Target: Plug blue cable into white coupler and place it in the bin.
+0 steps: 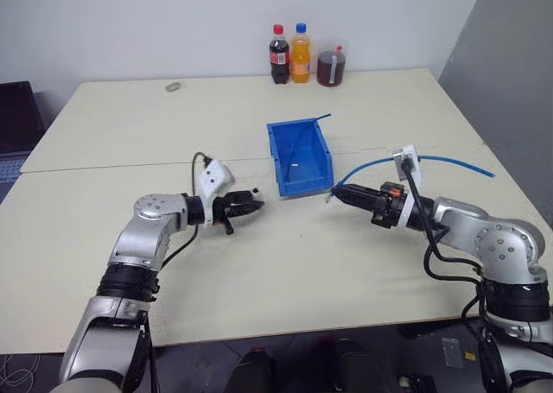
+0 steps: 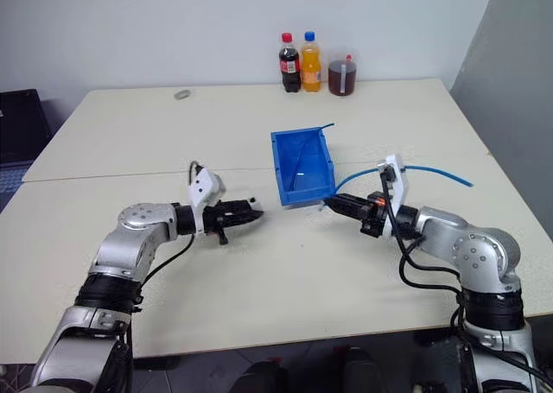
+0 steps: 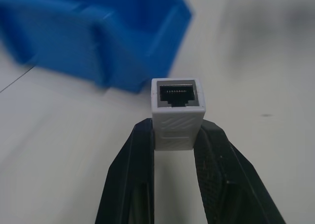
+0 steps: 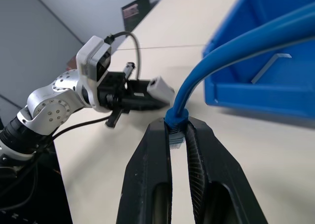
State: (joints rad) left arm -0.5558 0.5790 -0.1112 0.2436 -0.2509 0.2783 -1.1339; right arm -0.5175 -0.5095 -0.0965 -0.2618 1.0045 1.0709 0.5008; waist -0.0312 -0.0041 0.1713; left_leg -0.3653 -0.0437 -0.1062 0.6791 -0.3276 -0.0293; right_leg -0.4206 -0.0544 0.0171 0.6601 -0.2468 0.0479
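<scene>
Between the two black fingers of the left end effector [image 1: 257,206] sits the tiny white boxy plastic coupler [image 3: 177,113], clamped at its rear half so that its dark socket faces outward, toward the other arm. Just beyond that end effector, across a short gap of pale counter [image 1: 285,263], stands the bright blue rectangular plastic bin [image 1: 300,157], its sloped front lip nearest the robot and a thin wire-like piece lying inside it. Right of the bin, the right end effector [image 1: 331,195] is clenched on the thin light-blue network cable [image 1: 449,161] just behind its small clear plug [image 4: 176,140], and the cable arcs away behind that wrist across the counter. Plug and socket are near but apart, roughly facing each other in front of the bin's lip. To do the mating well, I judge the two tips should first be brought onto one line, with the plug's latch side turned to match the socket's notch, then pushed straight in slowly; a skewed push would likely twist the coupler in its grip.
</scene>
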